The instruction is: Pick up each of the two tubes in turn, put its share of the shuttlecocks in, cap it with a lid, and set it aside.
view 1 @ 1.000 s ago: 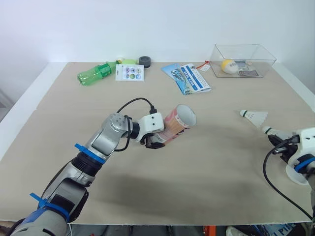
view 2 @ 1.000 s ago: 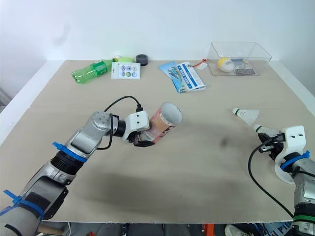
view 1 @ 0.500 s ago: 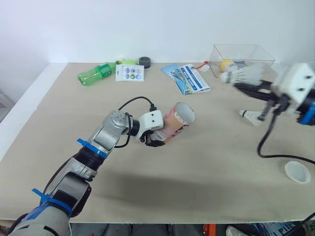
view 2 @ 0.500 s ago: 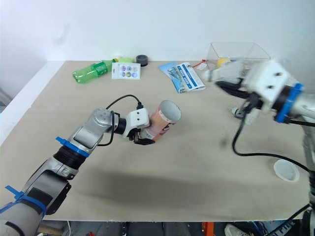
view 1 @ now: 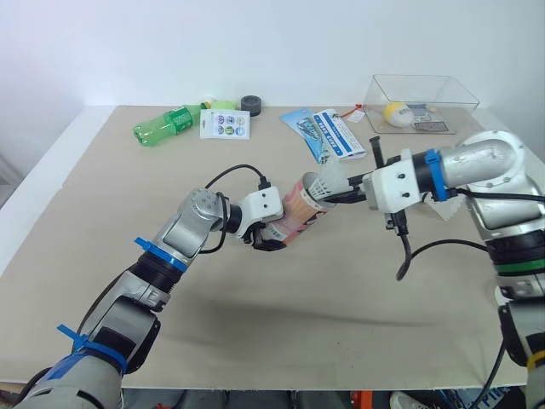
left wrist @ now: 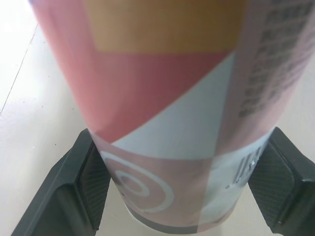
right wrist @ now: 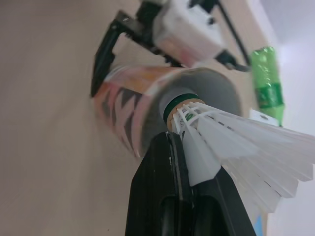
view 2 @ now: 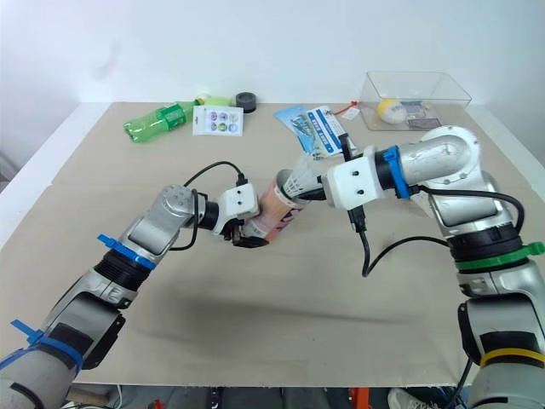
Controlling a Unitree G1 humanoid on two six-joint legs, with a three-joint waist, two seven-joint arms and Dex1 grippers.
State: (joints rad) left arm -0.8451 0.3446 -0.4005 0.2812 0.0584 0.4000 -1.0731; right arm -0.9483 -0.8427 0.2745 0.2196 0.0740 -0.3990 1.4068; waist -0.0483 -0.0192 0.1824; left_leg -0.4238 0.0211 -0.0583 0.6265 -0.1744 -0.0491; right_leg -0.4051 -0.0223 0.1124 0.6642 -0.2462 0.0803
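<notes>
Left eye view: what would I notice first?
Mid-table, the left hand holds a pink tube tilted up, and the right hand holds a white shuttlecock at its open mouth. Along the far edge lie a green bottle and a clear box with a yellow ball.

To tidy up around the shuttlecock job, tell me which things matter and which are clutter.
Job: tube in left gripper; shuttlecock in right gripper.
Clutter: bottle, card, tape roll, leaflets, bin, ball.

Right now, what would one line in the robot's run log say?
left gripper: shut on pink patterned cardboard tube | right gripper: shut on white feathered shuttlecock, cork at tube mouth
</notes>
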